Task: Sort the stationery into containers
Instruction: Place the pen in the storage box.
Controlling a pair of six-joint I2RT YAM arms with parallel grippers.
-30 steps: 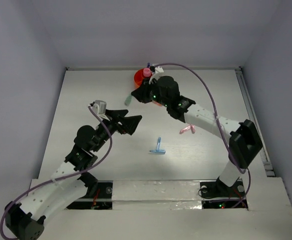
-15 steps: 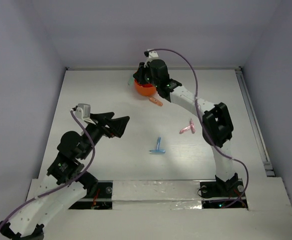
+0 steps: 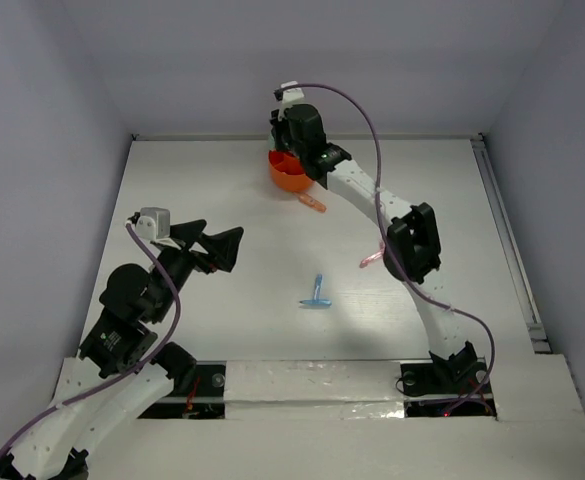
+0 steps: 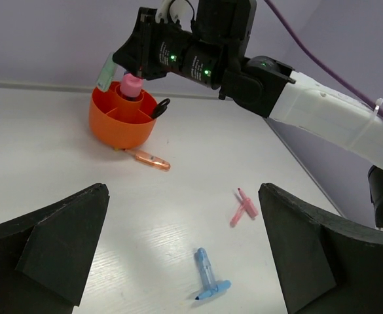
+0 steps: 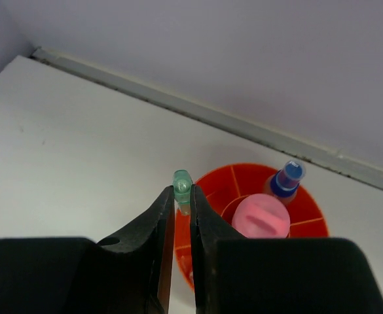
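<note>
We count one orange tub (image 4: 116, 128) with inner dividers, standing at the far side of the table (image 4: 44, 173). Three things stand in it: one pink-capped glue bottle (image 4: 131, 86), one blue pen (image 5: 287, 177) and one pair of black-handled scissors (image 4: 160, 106). Three more lie loose on the table. One orange pen (image 4: 149, 158) is just beside the tub's foot. One pink piece (image 4: 243, 207) and one light-blue T-shaped piece (image 4: 207, 271) lie nearer the arms, apart from each other.

There is one green piece (image 5: 181, 185), and it is off the table. The right gripper (image 5: 182, 200) has its jaws drawn almost together and pinches this piece between them, above the tub's rim and next to the pink cap. The left gripper (image 3: 212, 240) is well away from the tub, and its fingers (image 4: 60, 239) are spread wide with nothing between them.

From above, the right gripper covers much of the tub, and the right arm (image 3: 412, 245) cuts off part of the pink piece. The lower end of the green piece hangs free below the fingers. Only the handle loop of the scissors and the tops of the bottle and pen show. We cannot tell which compartment the green piece hangs over. Nor can we tell whether the pink piece is one crossed item or two.
</note>
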